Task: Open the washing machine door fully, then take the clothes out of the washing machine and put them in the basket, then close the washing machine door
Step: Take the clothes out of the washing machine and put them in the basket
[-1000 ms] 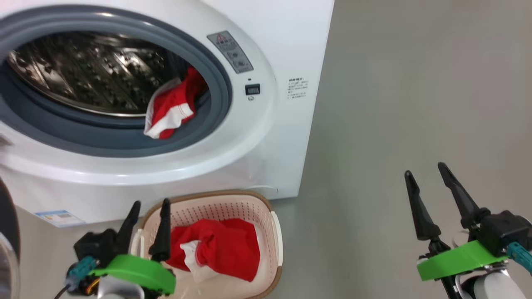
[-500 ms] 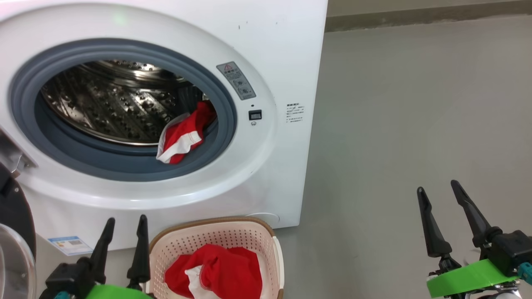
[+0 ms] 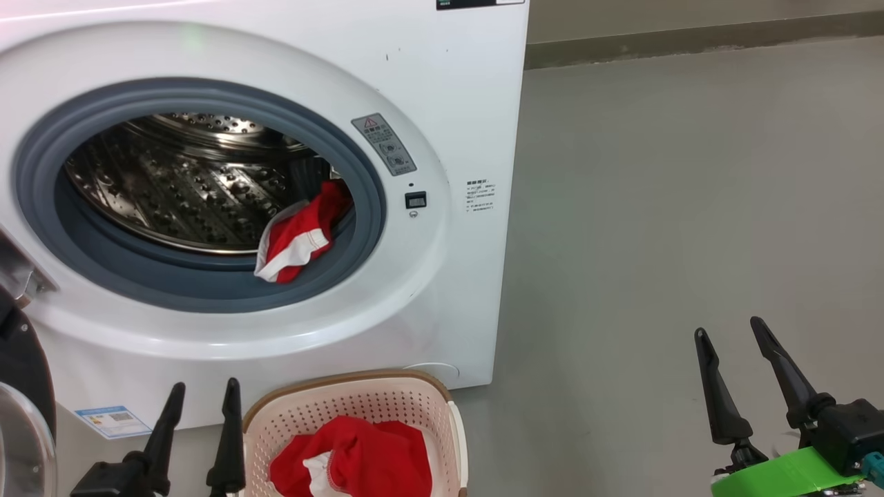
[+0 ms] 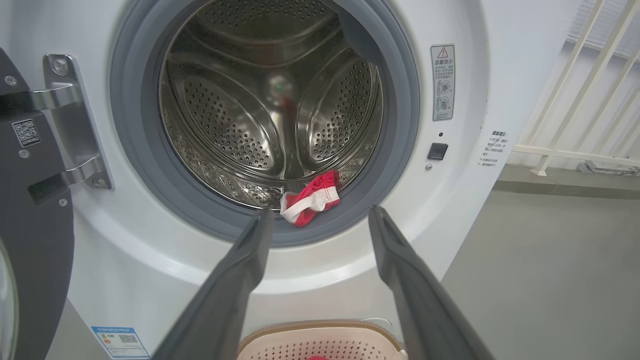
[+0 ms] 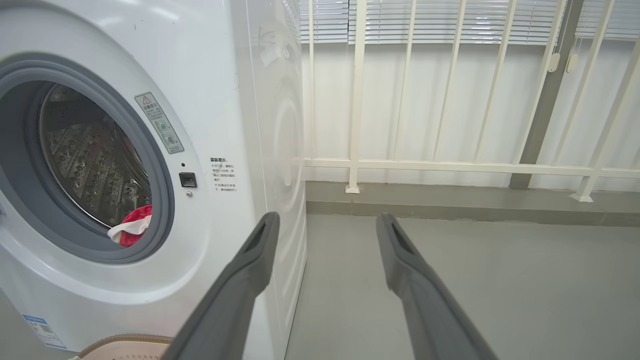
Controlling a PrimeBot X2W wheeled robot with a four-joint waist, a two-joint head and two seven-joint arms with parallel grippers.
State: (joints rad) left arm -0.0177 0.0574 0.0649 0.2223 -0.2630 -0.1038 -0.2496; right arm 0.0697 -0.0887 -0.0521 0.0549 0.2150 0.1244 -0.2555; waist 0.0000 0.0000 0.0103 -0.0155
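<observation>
The white washing machine [image 3: 449, 83] stands with its black-rimmed door [image 3: 21, 386] swung open at the left edge. One red and white piece of the clothes [image 3: 298, 235] lies at the drum's lower right, over the grey gasket. More of the red clothes [image 3: 359, 462] lie in the cream basket [image 3: 345, 383] on the floor in front. My left gripper [image 3: 205, 386] is open and empty, just left of the basket. In the left wrist view it [image 4: 320, 214] points at the drum garment [image 4: 312, 202]. My right gripper [image 3: 728, 326] is open and empty, over the floor to the right.
Bare grey floor [image 3: 690, 207] stretches right of the machine. A white railing [image 5: 450, 165] with blinds behind it closes off the far side. The steel door hinge [image 4: 75, 125] sits on the machine's left face. A blue sticker [image 3: 114, 421] marks its lower left front.
The head camera has tilted up, so the whole picture has shifted down. My left gripper has come off the basket's left rim and risen a little. Both grippers stay open.
</observation>
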